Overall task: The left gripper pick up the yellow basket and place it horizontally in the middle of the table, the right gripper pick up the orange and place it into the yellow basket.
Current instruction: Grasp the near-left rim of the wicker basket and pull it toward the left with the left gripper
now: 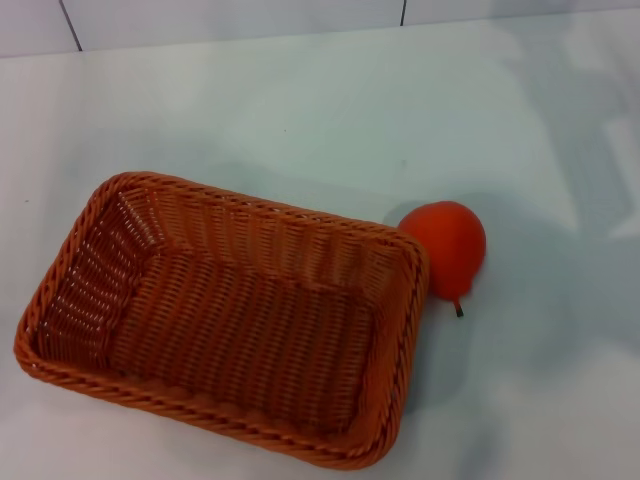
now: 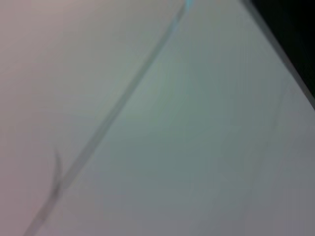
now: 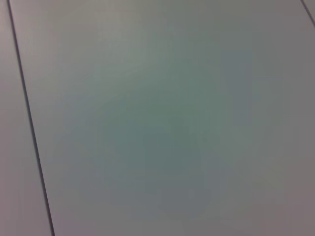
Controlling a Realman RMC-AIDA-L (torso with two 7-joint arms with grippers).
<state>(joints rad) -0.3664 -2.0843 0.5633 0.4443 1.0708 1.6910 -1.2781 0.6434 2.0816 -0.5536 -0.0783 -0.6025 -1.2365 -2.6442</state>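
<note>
The basket, woven and orange-brown, lies on the white table at the front left in the head view. It sits slightly askew and holds nothing. The orange, round and red-orange with a short dark stem pointing to the front, rests on the table just right of the basket's far right corner, close to it. Neither gripper shows in any view. The two wrist views show only a plain pale surface with thin dark lines, and a black area in the top right corner of the left one.
The table's far edge runs across the top of the head view, with a pale panelled wall behind it. Bare tabletop lies beyond and to the right of the basket.
</note>
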